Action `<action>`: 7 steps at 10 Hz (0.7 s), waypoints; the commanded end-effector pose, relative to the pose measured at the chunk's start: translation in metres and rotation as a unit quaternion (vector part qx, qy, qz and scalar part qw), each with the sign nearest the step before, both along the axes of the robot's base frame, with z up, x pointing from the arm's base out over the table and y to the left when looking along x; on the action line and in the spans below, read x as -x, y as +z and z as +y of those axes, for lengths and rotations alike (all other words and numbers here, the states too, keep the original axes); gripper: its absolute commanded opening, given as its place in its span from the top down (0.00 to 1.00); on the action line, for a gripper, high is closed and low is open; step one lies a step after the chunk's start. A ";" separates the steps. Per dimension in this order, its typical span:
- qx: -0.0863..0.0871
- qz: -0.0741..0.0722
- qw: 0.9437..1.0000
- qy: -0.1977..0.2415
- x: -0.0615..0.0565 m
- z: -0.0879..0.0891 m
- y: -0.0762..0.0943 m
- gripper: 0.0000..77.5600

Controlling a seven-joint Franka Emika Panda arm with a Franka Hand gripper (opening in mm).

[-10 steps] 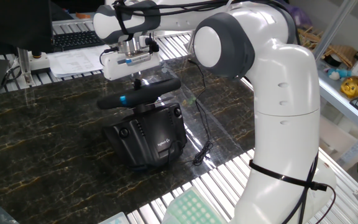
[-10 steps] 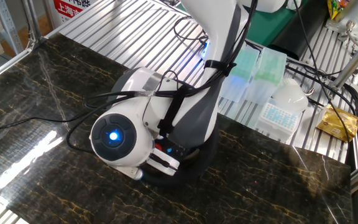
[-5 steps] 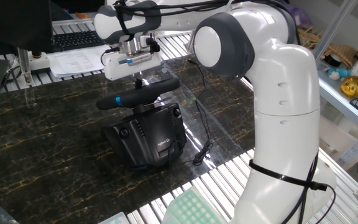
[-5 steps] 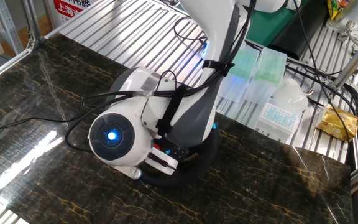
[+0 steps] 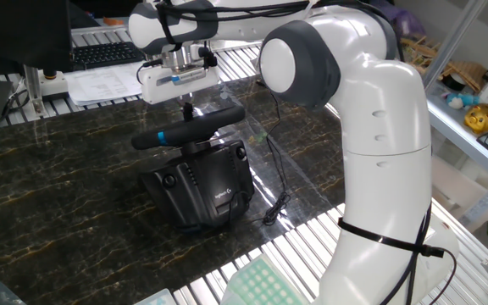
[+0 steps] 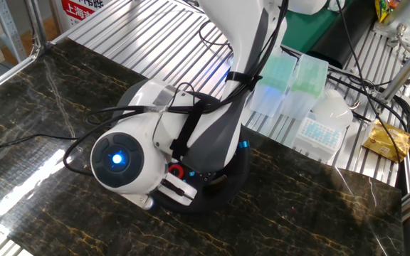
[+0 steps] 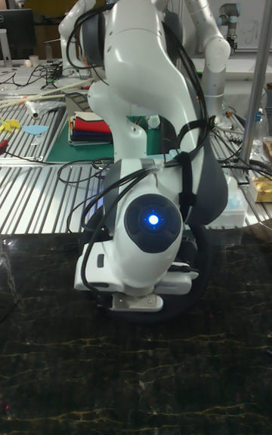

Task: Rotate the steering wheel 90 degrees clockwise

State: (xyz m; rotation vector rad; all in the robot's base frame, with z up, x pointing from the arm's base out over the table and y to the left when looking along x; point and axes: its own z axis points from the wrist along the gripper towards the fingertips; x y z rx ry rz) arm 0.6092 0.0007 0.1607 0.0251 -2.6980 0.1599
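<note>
The steering wheel [image 5: 219, 119] is a black rim seen almost edge-on, lying on top of its boxy black base [image 5: 206, 182]. Its blue stripe [image 5: 164, 135] sits at the rim's left end. My gripper [image 5: 188, 111] hangs straight above the rim's middle, fingertips just over it, fingers together with nothing seen between them. In the other fixed view my arm covers most of the wheel; only a strip of rim [image 6: 228, 190], the blue stripe [image 6: 244, 145] and part of the hub with its red dial show. In the tall view the rim [image 7: 199, 284] peeks out behind my wrist.
A thin black cable [image 5: 280, 182] runs from the base toward the table's metal-slat edge. Papers [image 5: 100, 83] and a keyboard [image 5: 100, 52] lie at the back. Tip boxes [image 6: 312, 131] stand beyond the wheel, and a green rack [image 5: 257, 284] sits by the near edge.
The blue stripe shifted slightly left along the rim, then came into sight in the other fixed view. My hand has moved a little sideways above the wheel.
</note>
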 end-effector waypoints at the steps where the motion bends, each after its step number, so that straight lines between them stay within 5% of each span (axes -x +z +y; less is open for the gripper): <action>1: 0.001 0.000 1.000 0.001 -0.001 0.002 -0.001 1.00; 7: 0.034 0.009 0.999 0.013 -0.002 -0.002 0.000 1.00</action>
